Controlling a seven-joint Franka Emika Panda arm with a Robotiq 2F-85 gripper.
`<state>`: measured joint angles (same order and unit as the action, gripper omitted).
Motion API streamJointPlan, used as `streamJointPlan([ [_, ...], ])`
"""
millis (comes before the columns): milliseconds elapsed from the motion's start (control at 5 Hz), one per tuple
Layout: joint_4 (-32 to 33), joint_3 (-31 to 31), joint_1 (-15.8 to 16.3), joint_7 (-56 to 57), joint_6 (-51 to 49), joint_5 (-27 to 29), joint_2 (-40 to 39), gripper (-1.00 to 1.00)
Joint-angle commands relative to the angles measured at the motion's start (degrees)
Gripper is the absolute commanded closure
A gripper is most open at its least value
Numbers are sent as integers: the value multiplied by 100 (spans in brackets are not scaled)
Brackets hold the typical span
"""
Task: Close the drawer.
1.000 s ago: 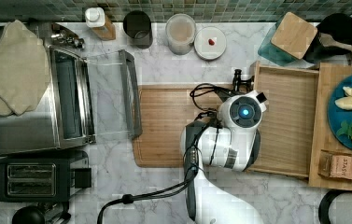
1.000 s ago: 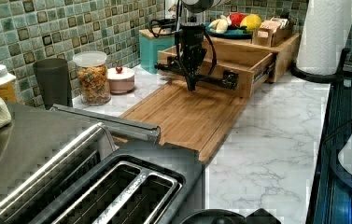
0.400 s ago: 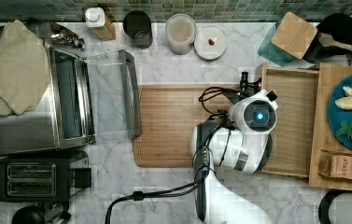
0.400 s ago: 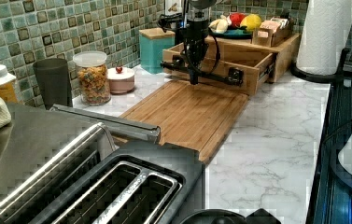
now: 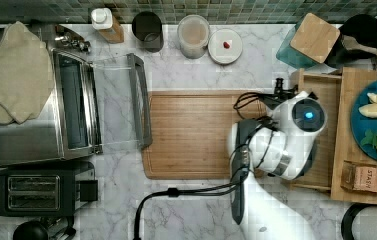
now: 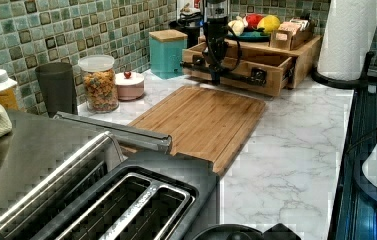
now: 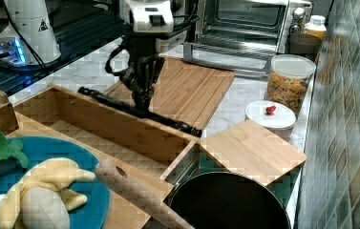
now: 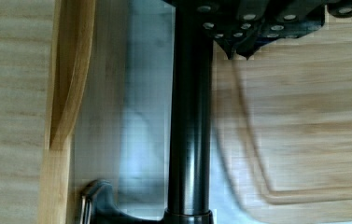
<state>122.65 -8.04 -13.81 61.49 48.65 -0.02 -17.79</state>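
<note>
The drawer (image 5: 326, 87) is a light bamboo tray, partly pulled out of a bamboo stand at the top view's right. In the right view its hollow inside (image 7: 96, 126) lies open, with a black bar handle (image 7: 168, 121) across its front wall. My gripper (image 7: 142, 101) hangs straight down at that handle, on the cutting-board side, fingers shut together. The left view has the gripper (image 6: 215, 75) at the drawer front (image 6: 256, 85). In the wrist view the fingertips (image 8: 233, 51) sit just beside the handle (image 8: 190, 130), opposite the front wall (image 8: 66, 93).
A darker cutting board (image 5: 196, 135) lies flat before the drawer. A toaster oven (image 5: 71, 107) with its glass door open and a toaster (image 5: 33, 192) stand at the top view's left. Jars line the tiled wall. The stand top holds a plate of fruit (image 5: 376, 125).
My arm has moved toward the top view's right, and the drawer has slid further into the stand with it, uncovering more of the cutting board.
</note>
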Motion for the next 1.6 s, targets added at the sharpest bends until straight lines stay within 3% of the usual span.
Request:
streamJointPlan([
  [200,-967,-1714,-744,-197,600,-362,81,100],
  [400,-543,-1906,-438,-791,583,-625,432,100],
  [1600,-544,-1749,-589,-833,581,-692,449,100],
])
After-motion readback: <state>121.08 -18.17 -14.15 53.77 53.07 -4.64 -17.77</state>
